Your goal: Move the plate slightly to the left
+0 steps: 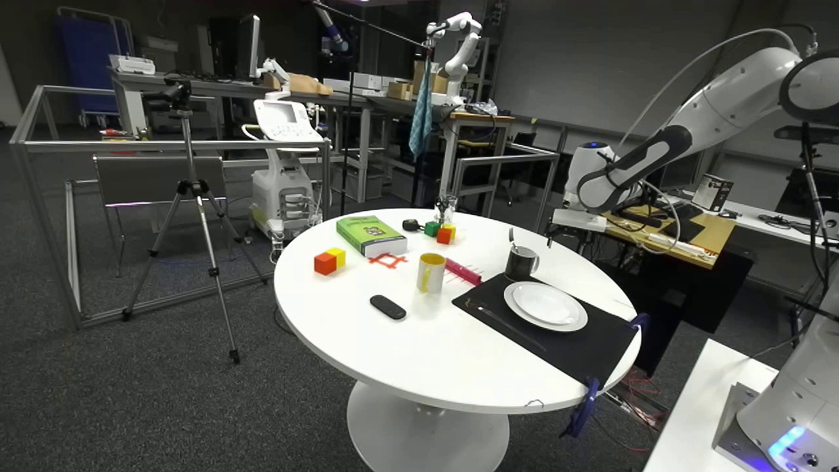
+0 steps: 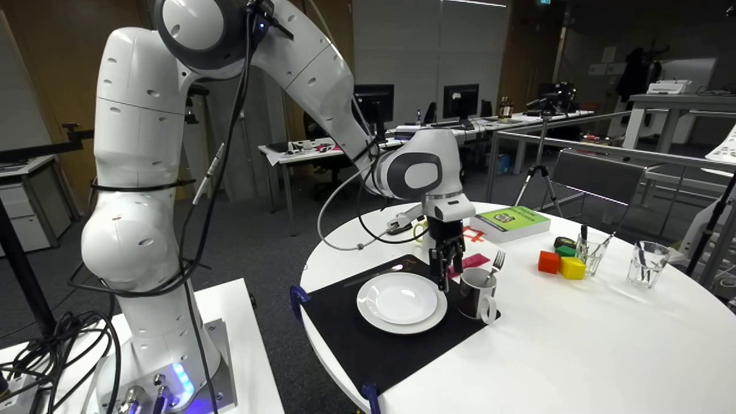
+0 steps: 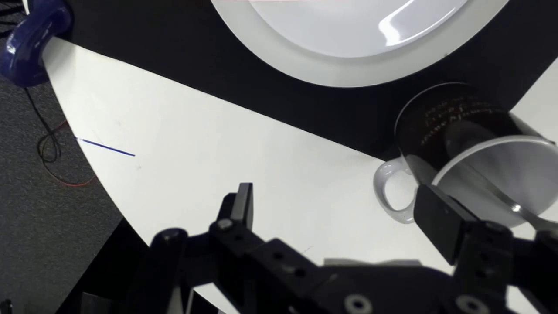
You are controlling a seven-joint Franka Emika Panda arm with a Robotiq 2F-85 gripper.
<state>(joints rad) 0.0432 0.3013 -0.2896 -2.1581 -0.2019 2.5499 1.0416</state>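
And the hand hangs spread wide near the dark mug, fork leaning inside that mug, white plate lying just beside it!

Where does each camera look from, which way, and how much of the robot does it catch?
An exterior view: raised, looking down across the round table; parts of the arm and base show at the right edge.
An exterior view: near the base, looking over the black mat; nearly the whole arm shows, down to the jaws.
Wrist view: at the wrist, looking down past the open jaws at the plate and mug; only the jaws show.
Both exterior views share table, plate, mug, arm and base.
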